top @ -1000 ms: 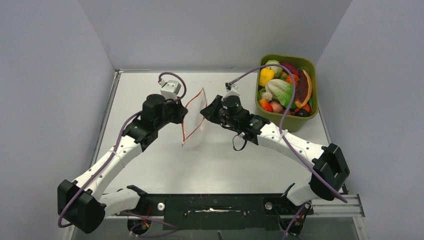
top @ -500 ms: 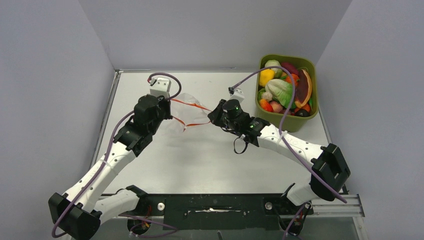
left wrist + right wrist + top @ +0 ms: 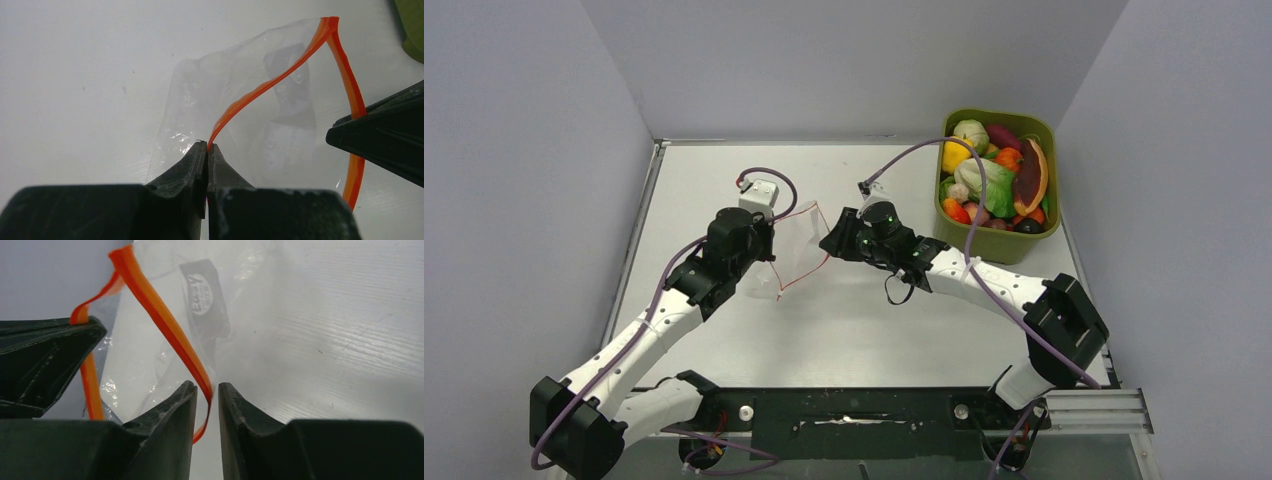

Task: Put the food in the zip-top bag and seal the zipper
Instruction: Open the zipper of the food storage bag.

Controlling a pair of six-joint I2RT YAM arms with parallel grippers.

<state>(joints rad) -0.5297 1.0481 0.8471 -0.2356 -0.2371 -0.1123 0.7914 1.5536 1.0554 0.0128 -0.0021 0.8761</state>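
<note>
step: open bag [image 3: 796, 248] mouth | L hand [image 3: 207, 146] clamped on zipper [image 3: 270, 85] | R hand [image 3: 207, 386] ajar round zipper, no pinch | bag betw hands, mid-bench [image 3: 874, 320] | food [image 3: 989, 175] in tub [image 3: 1002, 246] | tip: R pinch opp lip, pull slow

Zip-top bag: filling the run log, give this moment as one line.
zip-top bag: mouth open, no food inside | left jaws: shut on zipper | right jaws: parted around zipper | food: in green tub

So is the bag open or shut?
Open. On the zip-top bag, the zipper splits into two orange strips standing wide apart.
</note>
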